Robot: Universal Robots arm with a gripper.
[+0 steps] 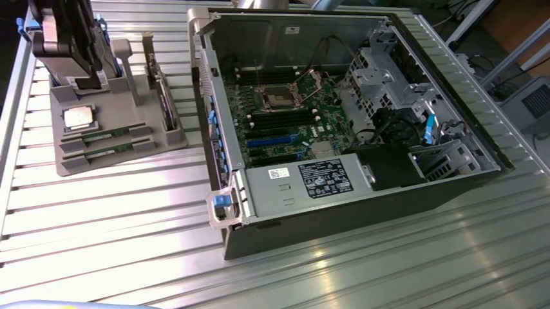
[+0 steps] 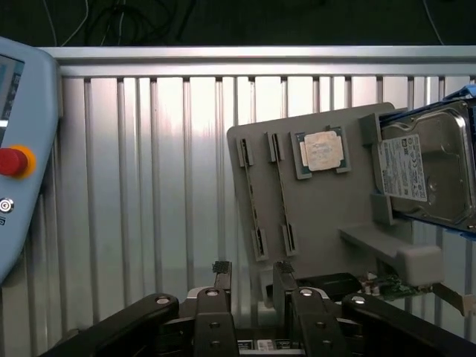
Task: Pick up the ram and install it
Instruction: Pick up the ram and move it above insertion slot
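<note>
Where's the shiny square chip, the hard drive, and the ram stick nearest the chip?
CPU chip (image 2: pixel 322 151): wrist view, middle of its silver lid.
Hard drive (image 2: pixel 437 167): wrist view, its silver top plate.
Ram stick nearest the chip (image 1: pixel 110 136): exterior view, middle of its green board.

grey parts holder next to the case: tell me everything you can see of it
The parts holder is a flat matte-grey slab, plastic by the look, with raised clips, a square pocket and upright posts. It lies on the ribbed metal table, at the exterior view's left of the open PC case, apart from it. Two ram sticks sit side by side between its clips, the silver CPU in the pocket beside them, the hard drive propped against the posts at one end.
</note>
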